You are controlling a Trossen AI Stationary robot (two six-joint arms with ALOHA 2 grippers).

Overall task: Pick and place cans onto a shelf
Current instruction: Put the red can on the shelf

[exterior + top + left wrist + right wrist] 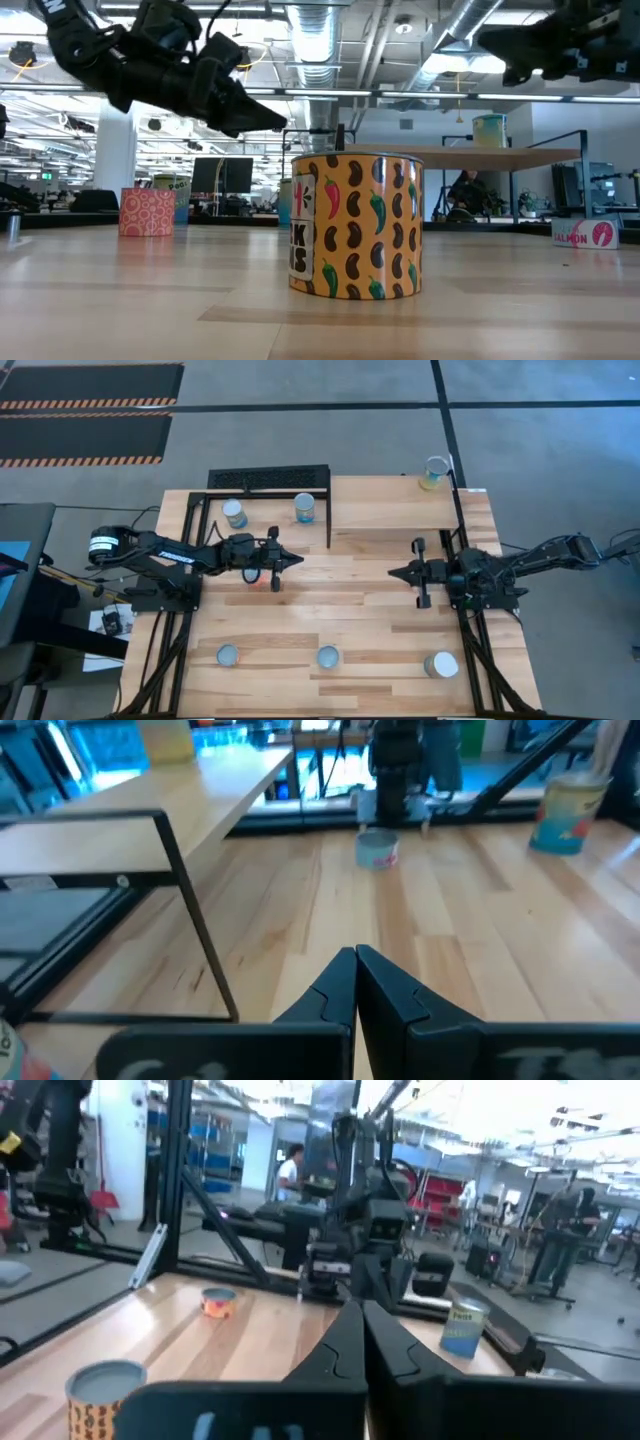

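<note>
My left gripper (297,560) is shut and empty, held above the table's left middle and pointing right. My right gripper (392,572) is shut and empty, pointing left toward it. The shelf (400,505) is the pale board at the far right, with a black post (330,525). One yellow-green can (435,472) stands on the shelf's far edge. Two blue cans (235,513) (305,508) stand on the table left of the shelf. Three cans (227,655) (328,657) (441,664) stand along the near edge. The middle one has a chilli-and-bean label (355,225).
A reddish can (147,212) stands on the table below my left arm and is partly hidden in the high view. A flat salmon tin (590,232) lies near my right arm and also shows in the left wrist view (377,850). A black rack (268,480) stands at the far edge.
</note>
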